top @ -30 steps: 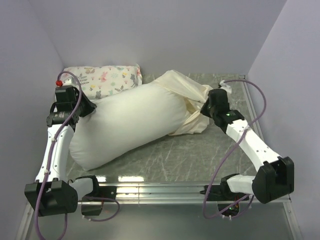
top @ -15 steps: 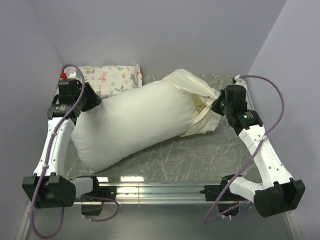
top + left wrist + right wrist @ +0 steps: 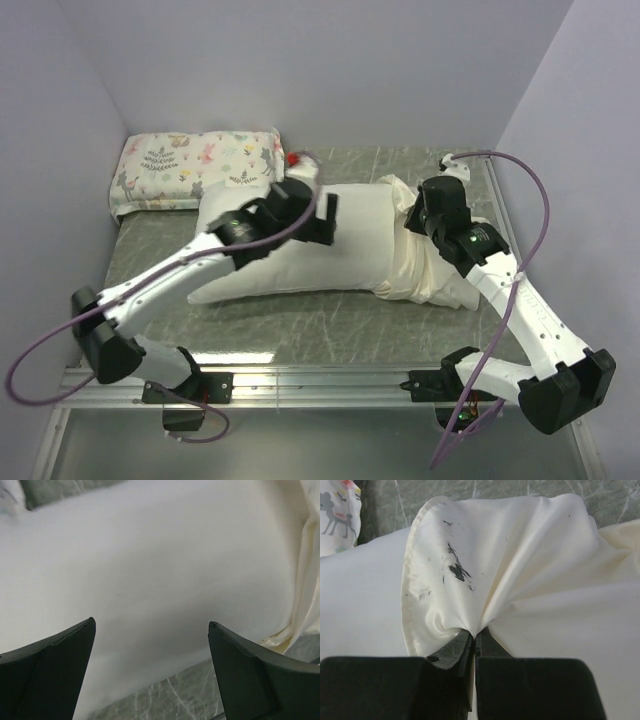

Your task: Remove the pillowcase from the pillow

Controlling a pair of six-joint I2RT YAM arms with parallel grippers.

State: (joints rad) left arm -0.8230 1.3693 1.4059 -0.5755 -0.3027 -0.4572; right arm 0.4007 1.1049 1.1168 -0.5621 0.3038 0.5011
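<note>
The white pillow lies flat across the middle of the table. The cream pillowcase is bunched over its right end. My left gripper hovers over the pillow's middle. In the left wrist view the left gripper is wide open, with nothing between its fingers and only the pillow below. There the pillowcase shows at the right edge. My right gripper is at the case's opening. In the right wrist view the right gripper is shut on a gathered fold of the pillowcase, beside the bare pillow.
A small floral animal-print pillow lies in the back left corner, and its edge shows in the right wrist view. The grey marbled table is walled on three sides. A metal rail runs along its near edge.
The left gripper let go of the pillow's left end, opened wide and swung right over its middle. The pillow dropped flatter. The right gripper stayed shut on the pillowcase.
</note>
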